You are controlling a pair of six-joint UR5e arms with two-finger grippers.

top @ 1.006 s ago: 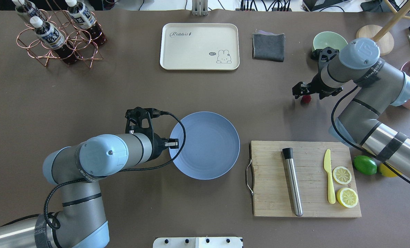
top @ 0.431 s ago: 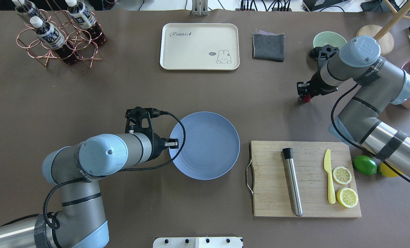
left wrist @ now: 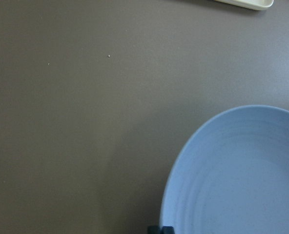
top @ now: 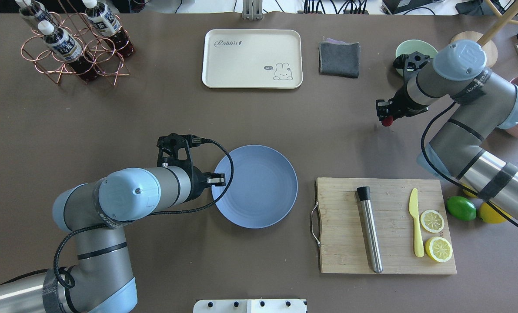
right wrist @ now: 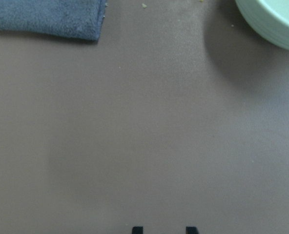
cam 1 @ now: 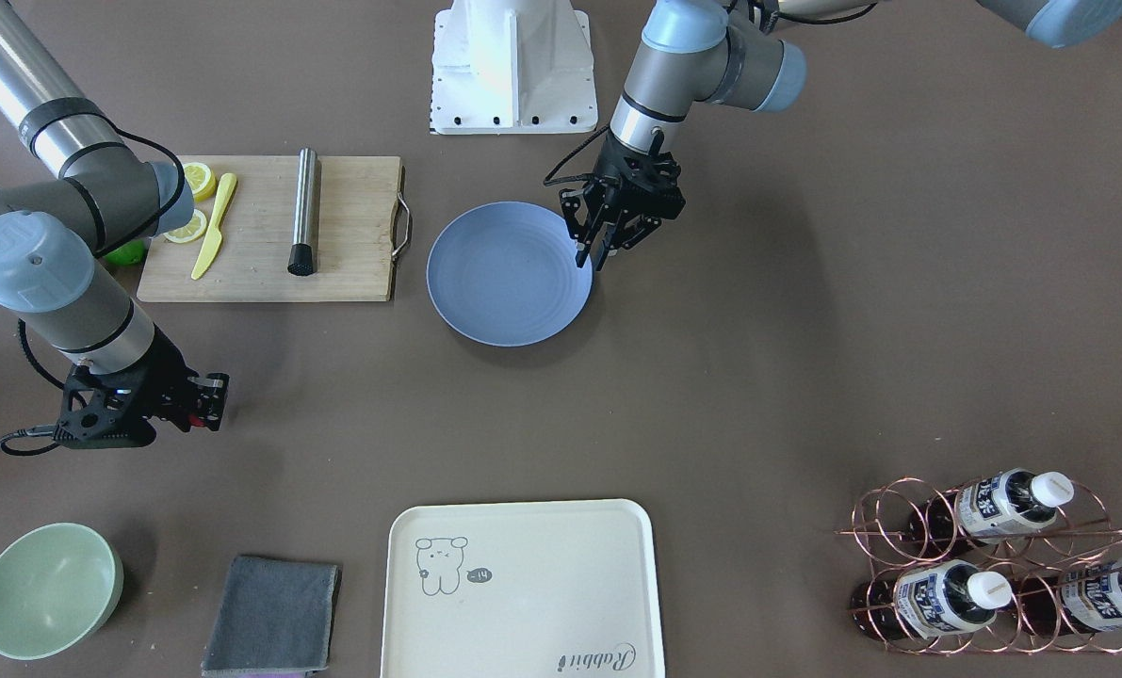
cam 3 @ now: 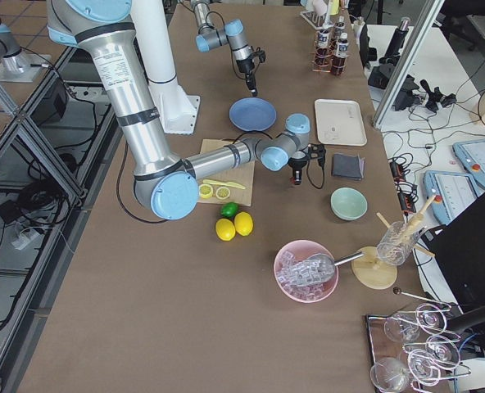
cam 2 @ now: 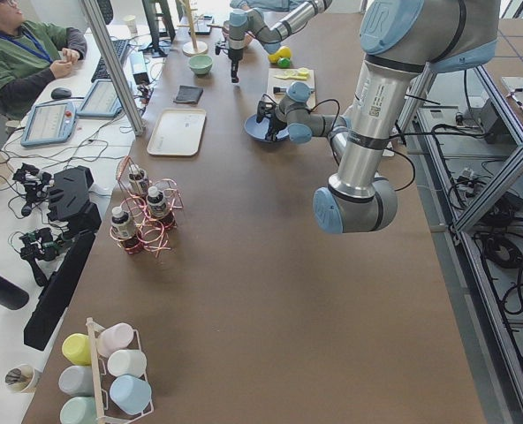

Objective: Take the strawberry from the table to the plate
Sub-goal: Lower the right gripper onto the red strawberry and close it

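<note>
**A:** What is different out toward the far right corner of the table [top: 154, 121]?

**B:** The right gripper [top: 385, 116]. A second ago its fingers stood spread to either side of the strawberry [top: 387, 121]. Now they pinch it, and the berry sits a touch higher in the overhead view. I read that as the start of a lift (I can't swear it is off the surface; the shadow under it is faint).

**A:** So the grasp is made?

**B:** It looks so. The red shows right between the tips, near the pale green bowl [top: 409, 48] and the grey cloth [top: 339, 58]. The right wrist camera catches only the two tips, held apart, with the berry out of its frame.

**A:** And the plate [top: 276, 174]?

**B:** It is well apart from the berry, mid-table toward the robot's edge, beside the cutting board [top: 345, 243]. It has slid slightly toward the robot's left since a second ago. The left gripper [top: 220, 179] is at its rim with tips a little apart and opening, apparently letting go of the rim, so I judge it dragged the plate.

**A:** What does that mean for the task?

**B:** The pick seems about done and the carry remains. The right arm must raise the berry clear and cross to the plate's new spot. It should release low, since a round fruit could roll off.
</note>
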